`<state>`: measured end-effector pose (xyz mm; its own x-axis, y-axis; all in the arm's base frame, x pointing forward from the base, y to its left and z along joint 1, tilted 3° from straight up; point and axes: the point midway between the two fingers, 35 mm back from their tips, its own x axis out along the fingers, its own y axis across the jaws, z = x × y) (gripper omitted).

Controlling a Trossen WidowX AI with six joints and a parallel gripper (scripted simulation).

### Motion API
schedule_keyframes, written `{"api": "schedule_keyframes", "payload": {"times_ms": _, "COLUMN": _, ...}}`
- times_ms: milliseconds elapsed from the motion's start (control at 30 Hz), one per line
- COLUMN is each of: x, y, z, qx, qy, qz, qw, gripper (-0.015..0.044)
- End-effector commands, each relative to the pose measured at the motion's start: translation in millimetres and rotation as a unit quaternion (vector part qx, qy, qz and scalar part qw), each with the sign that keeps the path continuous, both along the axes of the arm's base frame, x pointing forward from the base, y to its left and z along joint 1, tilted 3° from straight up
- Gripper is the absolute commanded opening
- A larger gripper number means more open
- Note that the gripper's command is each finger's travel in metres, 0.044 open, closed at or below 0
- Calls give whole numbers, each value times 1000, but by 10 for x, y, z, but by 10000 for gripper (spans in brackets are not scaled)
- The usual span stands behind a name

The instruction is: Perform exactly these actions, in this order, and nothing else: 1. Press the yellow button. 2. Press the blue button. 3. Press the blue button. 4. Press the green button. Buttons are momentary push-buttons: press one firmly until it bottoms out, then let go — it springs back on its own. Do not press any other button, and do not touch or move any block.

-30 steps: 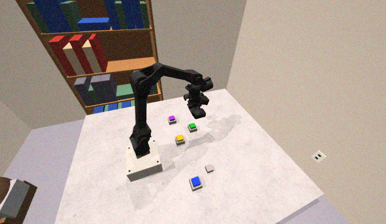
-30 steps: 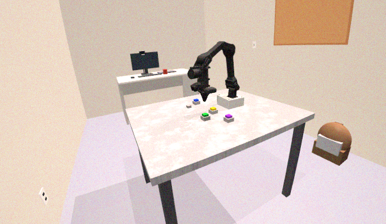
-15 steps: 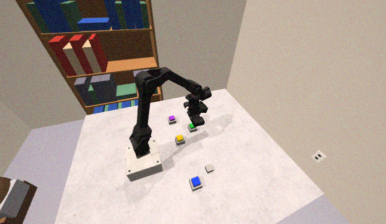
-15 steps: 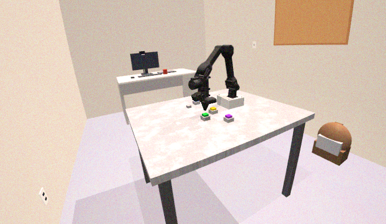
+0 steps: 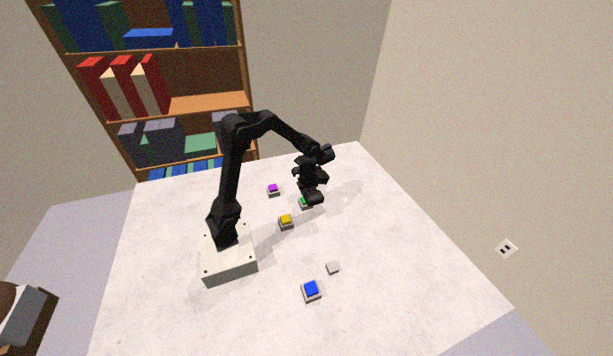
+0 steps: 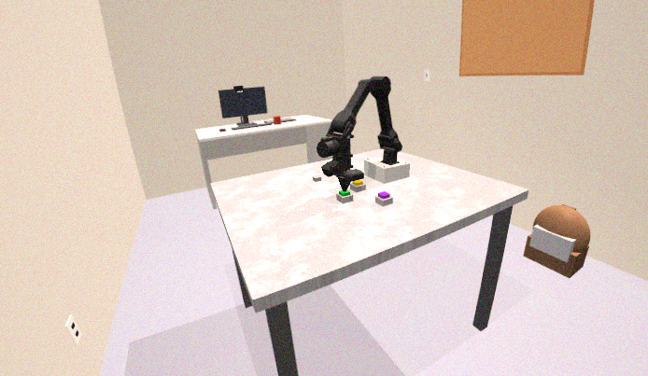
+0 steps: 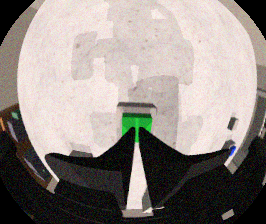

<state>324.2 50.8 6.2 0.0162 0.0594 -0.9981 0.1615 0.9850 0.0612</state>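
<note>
White table, arm's narrow, nearly closed, empty jaws directly over green button, tips at its cap.

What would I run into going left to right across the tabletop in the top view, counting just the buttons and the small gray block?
Purple button, yellow button, green button with the shut tool over it, blue button, small gray block.
</note>
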Motion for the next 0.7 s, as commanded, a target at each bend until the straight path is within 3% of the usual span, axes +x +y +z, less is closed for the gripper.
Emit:
{"api": "schedule_keyframes", "payload": {"times_ms": 0, "x": -7, "y": 6, "z": -69, "qx": 1, "qy": 2, "qz": -3, "qw": 1000, "gripper": 20}}
{"api": "schedule_keyframes", "payload": {"times_ms": 667, "x": -3, "y": 1, "z": -30, "qx": 0, "qy": 1, "qz": 0, "qw": 1000, "gripper": 20}}
